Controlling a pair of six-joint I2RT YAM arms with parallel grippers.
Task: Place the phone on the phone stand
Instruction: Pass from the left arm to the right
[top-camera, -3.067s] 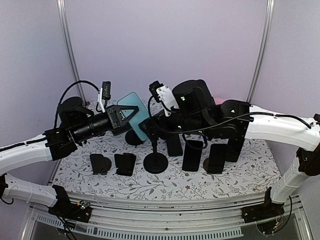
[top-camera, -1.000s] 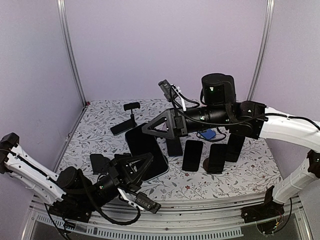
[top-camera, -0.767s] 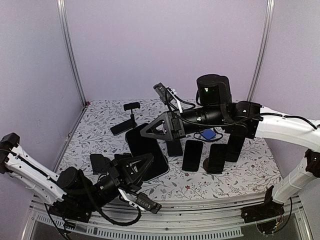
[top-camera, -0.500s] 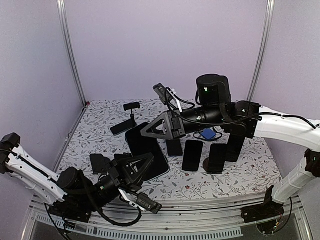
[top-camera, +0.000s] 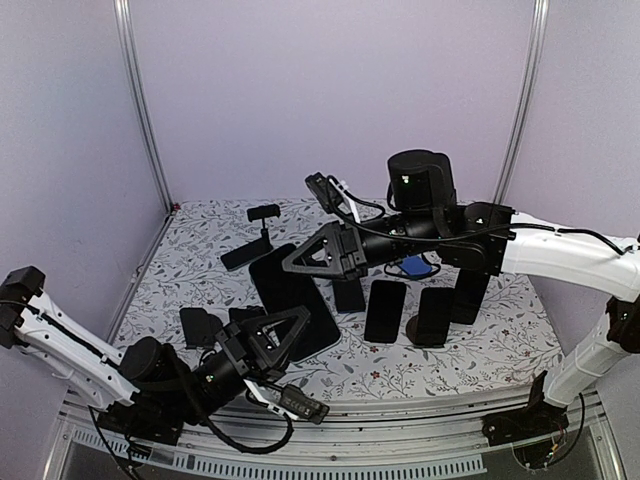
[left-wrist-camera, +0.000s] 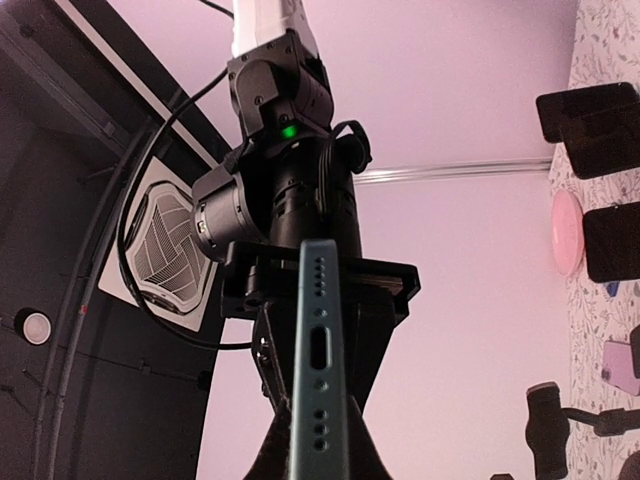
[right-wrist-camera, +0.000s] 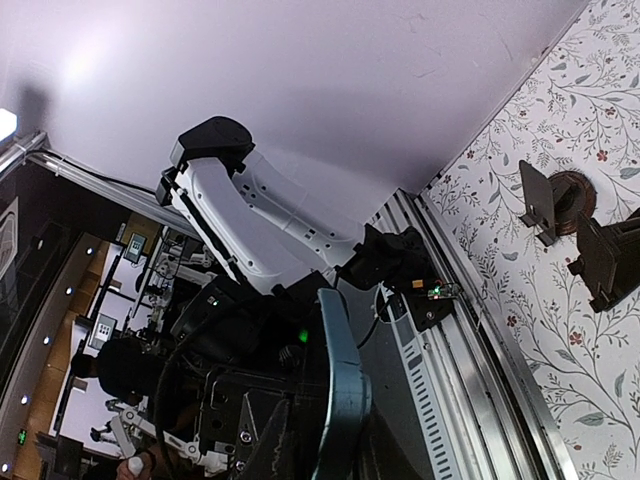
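Over the flowered table (top-camera: 190, 250), just in front of the phone stand (top-camera: 263, 214), the left gripper (top-camera: 285, 325) clamps the phone (top-camera: 292, 295). The right gripper (top-camera: 293, 265) has just narrowed around its upper end. Probably a handover, though I cannot tell whether that grip is firm.

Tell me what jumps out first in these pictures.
A big dark phone hangs across the middle of the table: the left gripper is shut on its near end, and the right gripper sits at its far end. Just right of it, a row of dark phones stands upright.
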